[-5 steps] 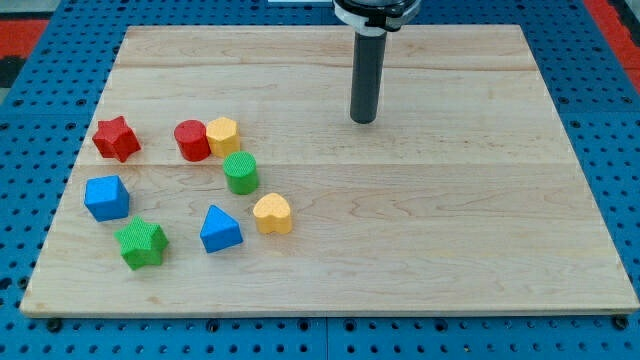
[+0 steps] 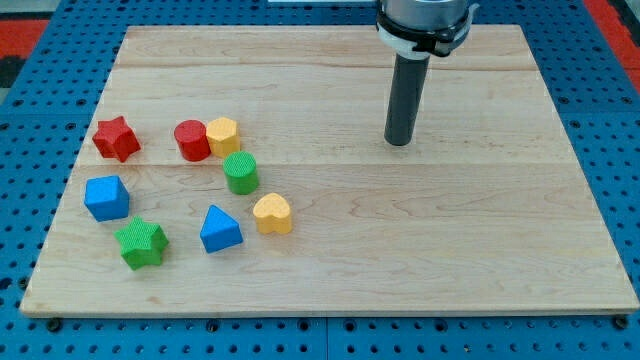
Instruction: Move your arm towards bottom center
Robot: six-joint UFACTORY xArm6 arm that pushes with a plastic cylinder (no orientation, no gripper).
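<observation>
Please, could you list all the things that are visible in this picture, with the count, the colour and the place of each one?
star block: 1, red, far at the view's left
cylinder block: 1, red, touching the yellow block on its right
hexagonal block: 1, yellow, above the green cylinder
cylinder block: 1, green, middle of the group
cube block: 1, blue, below the red star
star-like block: 1, green, lowest of the group
triangular block: 1, blue, beside the yellow heart
heart block: 1, yellow, rightmost of the group
board: 1, light wood, on a blue pegboard
my tip: 1, dark, upper centre-right of the board, well apart from all blocks
</observation>
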